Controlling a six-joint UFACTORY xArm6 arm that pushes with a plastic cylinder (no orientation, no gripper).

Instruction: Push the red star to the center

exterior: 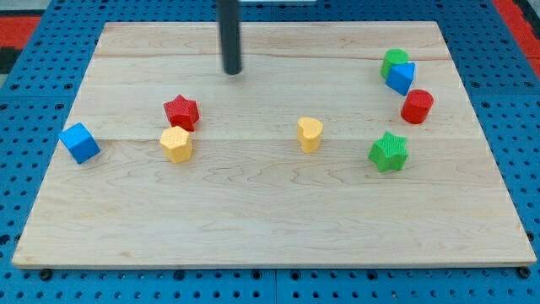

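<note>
The red star (180,111) lies on the wooden board (270,211), left of the middle. A yellow hexagon block (176,144) sits just below it, almost touching. My tip (232,72) is at the view's top, above and to the right of the red star, with a clear gap between them. It touches no block.
A yellow heart-shaped block (310,134) sits near the middle. A blue cube (79,143) is at the left edge. At the right are a green block (392,62), a blue triangular block, a red cylinder (417,106) and a green star (388,152).
</note>
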